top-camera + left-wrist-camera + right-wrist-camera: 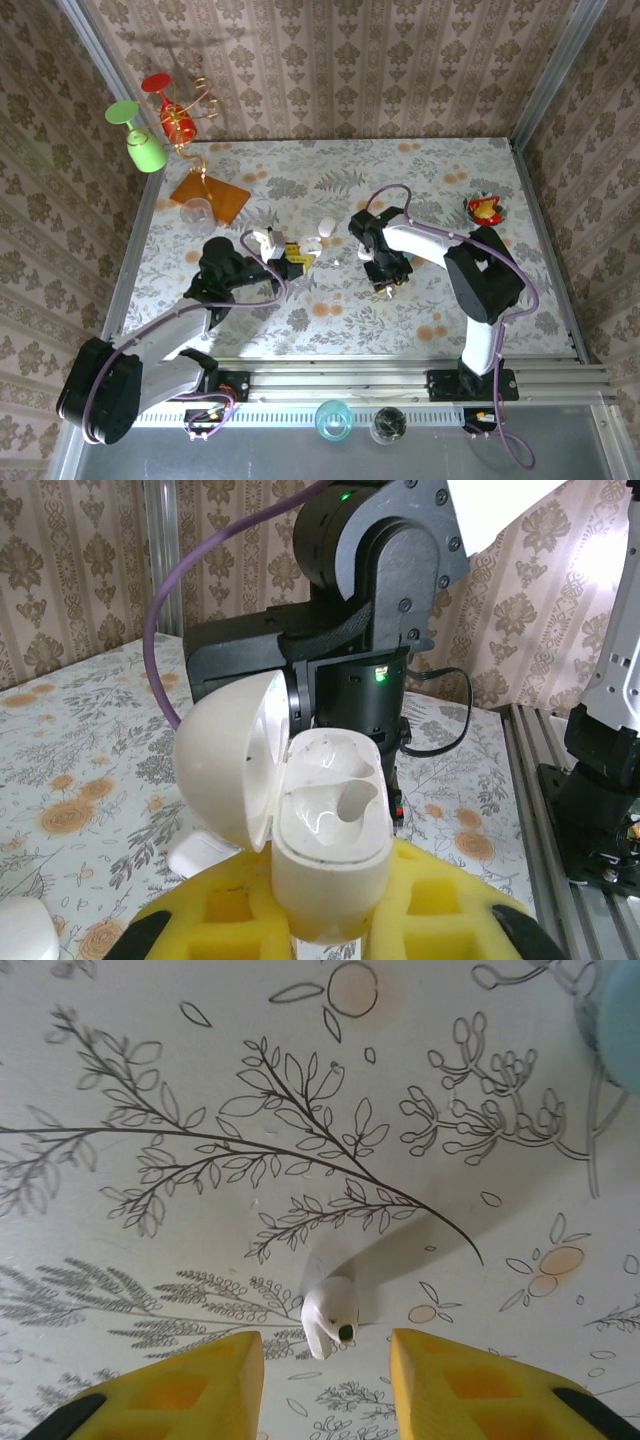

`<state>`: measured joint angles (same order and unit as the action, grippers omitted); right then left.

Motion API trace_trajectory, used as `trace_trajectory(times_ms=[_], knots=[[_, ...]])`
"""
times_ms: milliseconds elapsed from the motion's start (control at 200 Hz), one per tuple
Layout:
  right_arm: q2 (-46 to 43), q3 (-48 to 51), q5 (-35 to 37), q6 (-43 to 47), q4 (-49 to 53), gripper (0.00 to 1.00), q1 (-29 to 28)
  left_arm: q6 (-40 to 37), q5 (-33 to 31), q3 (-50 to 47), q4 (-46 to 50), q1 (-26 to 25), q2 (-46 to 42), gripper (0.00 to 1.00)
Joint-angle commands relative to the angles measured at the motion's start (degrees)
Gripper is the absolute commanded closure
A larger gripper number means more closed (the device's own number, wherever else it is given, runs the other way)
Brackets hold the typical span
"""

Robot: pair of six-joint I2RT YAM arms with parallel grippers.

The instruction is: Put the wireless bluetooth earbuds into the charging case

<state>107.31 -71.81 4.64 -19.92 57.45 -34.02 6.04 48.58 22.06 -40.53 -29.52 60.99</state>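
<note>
My left gripper (325,920) is shut on a white charging case (330,850), held upright between yellow fingers (220,920). The case's lid (225,770) is swung open to the left and both wells are empty. From above, the case (268,240) sits at the left gripper's (282,252) tip. One white earbud (330,1322) lies on the floral tablecloth, just ahead of the gap between my right gripper's (325,1385) open yellow fingers (200,1390), touching neither. In the top view the right gripper (385,278) points down at mid-table.
A white pebble-like case (326,226) and a small white bit (313,243) lie between the arms. An orange plate with a glass (208,198) stands back left and a fruit bowl (485,208) back right. A teal blur (615,1010) marks the right wrist view's corner.
</note>
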Motion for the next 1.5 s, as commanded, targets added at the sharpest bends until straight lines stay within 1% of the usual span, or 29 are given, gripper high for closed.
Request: trace_trajectory(times_ms=[0,310,540,675,760,980,1100,1155,1190,1295,1495], knots=[[1.5,-1.6,-0.3,1.7,2.4,0.61,0.0,-1.6,-0.3,-0.7,0.5,0.2,-1.1,0.90],[3.5,-1.5,-2.1,2.4,0.3,0.67,1.0,-1.4,-0.3,-0.6,0.1,-0.1,-0.5,0.90],[4.5,-0.5,-2.0,2.4,-1.1,0.72,1.3,-1.2,-0.1,-0.5,0.3,-0.2,-0.8,0.90],[4.1,0.1,-1.9,2.1,-1.9,0.75,1.6,-1.1,-0.1,-0.5,0.1,-0.3,-0.8,0.90],[2.2,0.6,-2.0,1.7,-2.6,0.76,1.6,-1.0,-0.2,-0.5,0.1,-0.4,-0.8,0.90],[-10.4,3.2,-7.9,1.4,-9.7,0.76,1.8,-1.3,0.0,-0.3,-1.2,-0.7,0.5,0.90],[-19.0,6.0,-11.7,1.2,-17.1,0.76,1.9,-1.0,0.6,0.8,-2.0,-0.8,2.0,0.90],[-23.3,8.0,-13.9,0.9,-22.2,0.76,1.9,-1.1,0.8,1.5,-2.3,-0.8,2.7,0.90],[-26.0,9.1,-15.8,0.5,-25.3,0.76,1.9,-1.0,1.0,2.0,-2.4,-0.9,3.1,0.90],[-32.4,12.3,-27.2,-1.4,-34.4,0.75,3.6,-0.5,2.2,3.7,-2.7,-1.1,4.7,0.90],[-39.0,13.7,-34.7,-3.5,-42.0,0.75,3.7,-0.2,3.8,6.8,-2.7,-1.8,7.9,0.90]])
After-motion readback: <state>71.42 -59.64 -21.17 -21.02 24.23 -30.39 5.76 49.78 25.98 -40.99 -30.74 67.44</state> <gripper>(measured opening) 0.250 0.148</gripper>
